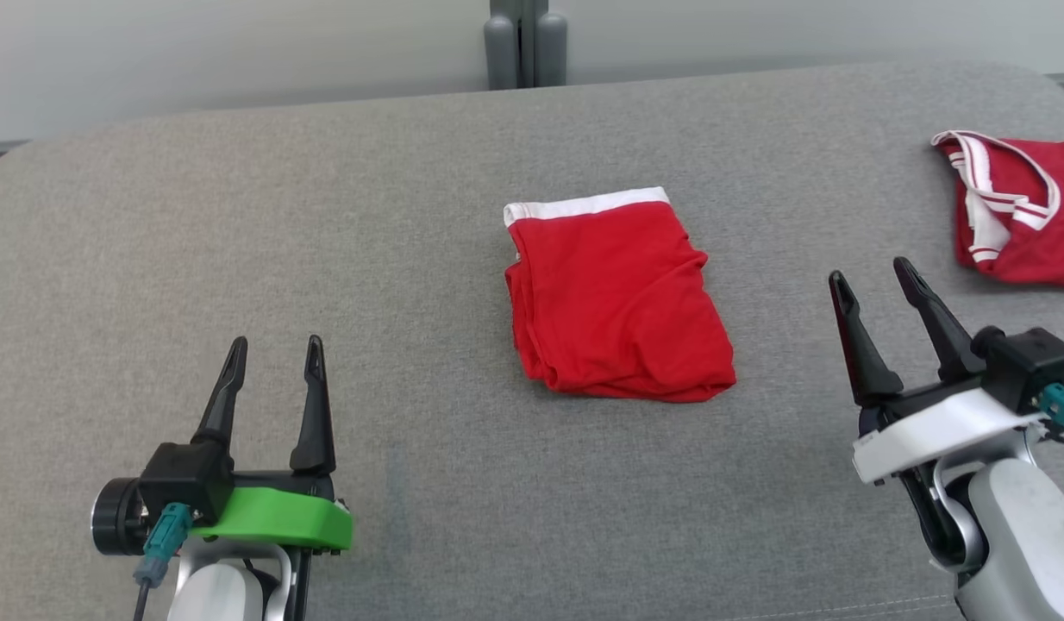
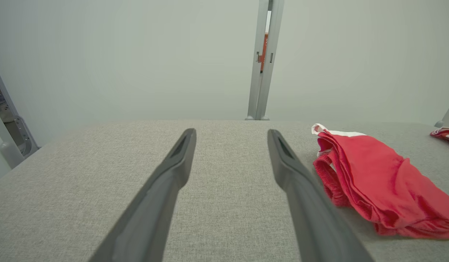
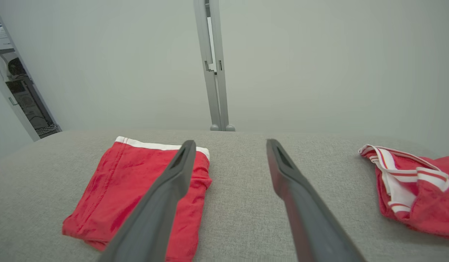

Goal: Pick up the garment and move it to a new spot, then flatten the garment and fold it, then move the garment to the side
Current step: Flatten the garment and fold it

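Grey woven-fabric tabletop point(image 1: 239, 216) carries the folded red cotton garment with a white waistband point(image 1: 614, 302) at its centre. My left gripper point(image 1: 275, 345) and right gripper point(image 1: 870, 272) flank it, jaws apart, empty. I'd pinch every layer at one edge and slide it aside without unfolding it.

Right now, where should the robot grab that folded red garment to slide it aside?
Probably the thick near edge of the folded red shorts, coming in low from the robot's own side. The layers bunch there in a raised lip, so the open right gripper could pinch them all together.
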Controlling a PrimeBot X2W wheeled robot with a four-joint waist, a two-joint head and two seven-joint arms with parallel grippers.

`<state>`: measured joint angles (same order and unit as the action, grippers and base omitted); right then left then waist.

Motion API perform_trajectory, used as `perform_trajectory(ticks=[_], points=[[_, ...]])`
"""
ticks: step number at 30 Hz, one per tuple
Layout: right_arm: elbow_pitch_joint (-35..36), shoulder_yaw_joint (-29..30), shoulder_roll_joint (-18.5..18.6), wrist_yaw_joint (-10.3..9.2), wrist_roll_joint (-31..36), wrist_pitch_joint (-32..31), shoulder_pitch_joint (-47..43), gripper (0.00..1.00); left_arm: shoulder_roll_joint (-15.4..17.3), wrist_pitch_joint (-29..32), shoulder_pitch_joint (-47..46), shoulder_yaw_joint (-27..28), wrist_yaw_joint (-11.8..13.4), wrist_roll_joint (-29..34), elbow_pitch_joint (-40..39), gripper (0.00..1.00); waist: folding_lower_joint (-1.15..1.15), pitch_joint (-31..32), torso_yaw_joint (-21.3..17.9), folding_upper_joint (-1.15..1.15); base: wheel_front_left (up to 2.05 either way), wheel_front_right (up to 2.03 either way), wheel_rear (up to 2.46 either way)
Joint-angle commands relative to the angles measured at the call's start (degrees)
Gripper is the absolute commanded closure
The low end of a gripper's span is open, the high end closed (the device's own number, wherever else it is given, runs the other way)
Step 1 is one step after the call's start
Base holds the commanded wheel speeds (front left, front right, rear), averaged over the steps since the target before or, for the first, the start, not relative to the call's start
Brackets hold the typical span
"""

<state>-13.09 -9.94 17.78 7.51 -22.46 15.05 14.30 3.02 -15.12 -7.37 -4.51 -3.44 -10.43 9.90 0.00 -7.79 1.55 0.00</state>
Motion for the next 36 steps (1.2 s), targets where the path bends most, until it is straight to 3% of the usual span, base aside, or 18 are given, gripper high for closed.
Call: perform_trajectory(ticks=[1, 13, 36], points=[[0.9, 0.5, -0.4, -0.06, 0.4, 0.1, -1.5, 0.00, 0.3, 0.0, 1.1, 0.4, -0.3, 0.4, 0.1, 0.00, 0.00, 1.4, -1.0, 0.00, 0.00, 0.00, 0.00], [5.4, 3.7, -3.4, -0.06, 1.4, 0.1, -9.8, 0.00, 0.6, 0.0, 4.2, 2.4, -0.7, 1.4, -0.5, 0.00, 0.00, 4.3, -0.9, 0.00, 0.00, 0.00, 0.00], [9.4, 8.5, -6.6, -0.06, 3.9, -0.9, -15.4, 0.00, 2.9, 1.4, 7.1, 3.9, 0.0, 0.2, -1.7, 0.00, 0.00, 6.0, 1.3, 0.00, 0.00, 0.00, 0.00]])
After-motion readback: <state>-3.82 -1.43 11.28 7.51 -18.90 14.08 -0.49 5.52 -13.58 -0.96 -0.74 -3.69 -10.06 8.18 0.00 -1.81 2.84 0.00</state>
